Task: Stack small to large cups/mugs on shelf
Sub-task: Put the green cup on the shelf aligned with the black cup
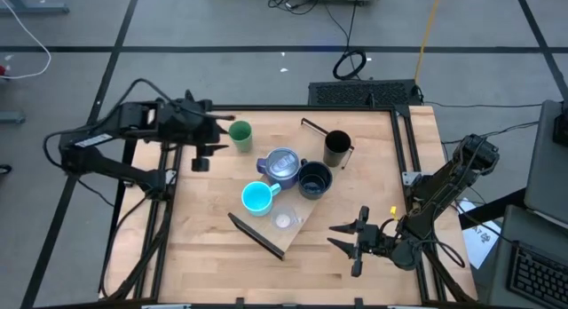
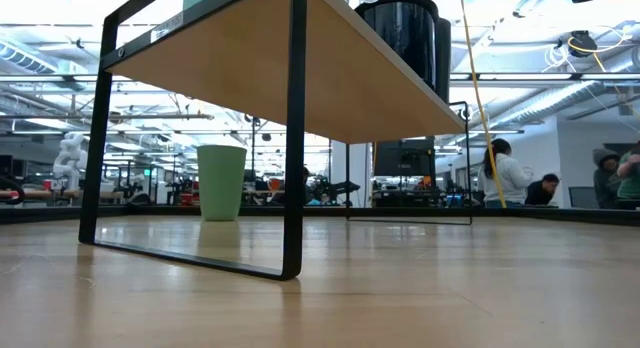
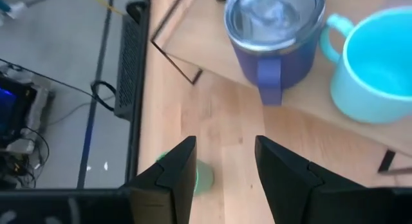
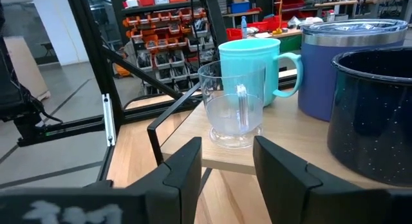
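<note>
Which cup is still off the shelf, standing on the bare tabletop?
The green tumbler. It stands on the tabletop beside the left end effector, while the other five cups sit on the shelf.

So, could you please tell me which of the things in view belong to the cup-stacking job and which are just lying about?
Part of the job:
- green tumbler, off the shelf, beside the left gripper
- tall black cup
- wide black mug
- cyan mug
- blue-purple mug
- tiny clear cup
- shelf

Just lying about:
- coiled black cable on the floor
- white cable on the floor
</note>
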### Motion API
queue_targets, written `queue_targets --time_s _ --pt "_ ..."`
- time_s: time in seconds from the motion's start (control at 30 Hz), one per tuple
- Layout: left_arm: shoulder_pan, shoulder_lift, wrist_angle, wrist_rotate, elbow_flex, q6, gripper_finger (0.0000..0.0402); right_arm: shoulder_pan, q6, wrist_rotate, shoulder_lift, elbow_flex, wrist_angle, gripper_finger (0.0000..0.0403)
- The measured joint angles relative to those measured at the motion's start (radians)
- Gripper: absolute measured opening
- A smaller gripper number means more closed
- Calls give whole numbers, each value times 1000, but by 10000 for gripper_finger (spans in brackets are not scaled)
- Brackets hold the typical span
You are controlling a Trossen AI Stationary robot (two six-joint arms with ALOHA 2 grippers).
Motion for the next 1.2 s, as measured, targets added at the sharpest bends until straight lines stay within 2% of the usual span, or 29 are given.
queue_targets --time_s 0.17,0.43,0.8,1.2 --pt "0 58 -23 6 0 23 159 0 -17 0 0 0 -14 130" --pt "37 131 -53 78 0 40 162 0 -19 0 0 0 -32 130" --pt "127 193 -56 87 -2 51 225 -3 -28 6 0 0 -31 130" --pt "196 207 -15 81 -81 222 210 0 -46 30 0 0 -41 130"
